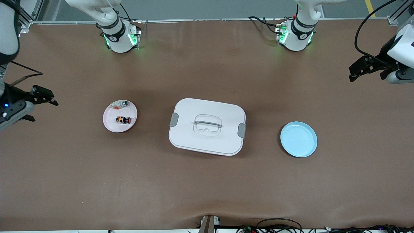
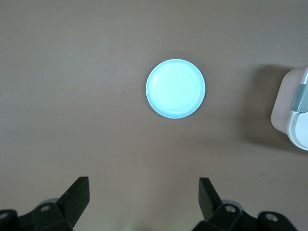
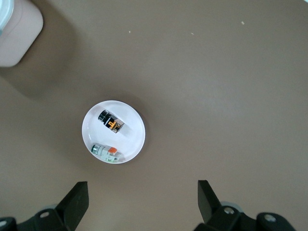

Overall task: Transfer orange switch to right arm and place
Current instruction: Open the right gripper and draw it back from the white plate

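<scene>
The job is done: the orange switch (image 1: 123, 120) lies placed in the white dish (image 1: 110, 124). My left tool (image 1: 364, 68) and right tool (image 1: 40, 97) hang empty, fingers apart, over the surface's (image 1: 207, 191) ends.

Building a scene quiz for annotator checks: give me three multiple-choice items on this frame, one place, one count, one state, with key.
1. Where is the orange switch?
A. On the blue plate
B. On the white plate
C. On the lidded box

2. How many small parts lie on the white plate?
A. One
B. Two
C. Four

3. What state is the right gripper in?
A. Open, holding nothing
B. Shut on the switch
C. Shut on the box handle

Key: B, it lies on the white plate beside the silver-and-green piece; B, just those two parts show there; A, its fingers stand apart above the table. The left gripper is likewise open, over the blue plate end; the white box sits between the plates.
</scene>
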Robot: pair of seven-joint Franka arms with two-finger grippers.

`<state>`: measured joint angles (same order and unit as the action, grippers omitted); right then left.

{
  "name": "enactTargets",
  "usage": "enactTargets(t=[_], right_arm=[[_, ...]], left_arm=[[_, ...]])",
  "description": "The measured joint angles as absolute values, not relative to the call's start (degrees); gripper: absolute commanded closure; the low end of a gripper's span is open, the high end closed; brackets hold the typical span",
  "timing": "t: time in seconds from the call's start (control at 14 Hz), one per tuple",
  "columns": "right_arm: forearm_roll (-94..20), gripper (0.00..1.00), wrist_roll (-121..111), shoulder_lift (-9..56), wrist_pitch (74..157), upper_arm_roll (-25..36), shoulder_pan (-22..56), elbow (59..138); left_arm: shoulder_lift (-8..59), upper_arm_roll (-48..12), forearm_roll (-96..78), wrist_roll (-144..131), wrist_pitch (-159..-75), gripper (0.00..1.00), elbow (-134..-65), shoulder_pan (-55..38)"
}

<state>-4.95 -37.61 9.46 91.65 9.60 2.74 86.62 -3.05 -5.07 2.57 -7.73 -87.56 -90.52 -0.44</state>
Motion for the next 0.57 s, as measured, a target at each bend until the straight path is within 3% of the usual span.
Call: enactTargets(t=[0.28, 0.57], right_arm=[[-4.7, 0.00, -22.1, 9.5, 84.0, 9.7, 2.0, 81.0], [-4.7, 0.00, -14.2, 9.5, 82.7, 9.6, 2.0, 80.4]], left_arm=[[-3.1, -5.1, 2.6, -7.7, -87.6, 0.00, -90.5, -0.4], [-3.1, -5.1, 2.6, -7.7, -87.5, 0.00, -90.5, -0.4]])
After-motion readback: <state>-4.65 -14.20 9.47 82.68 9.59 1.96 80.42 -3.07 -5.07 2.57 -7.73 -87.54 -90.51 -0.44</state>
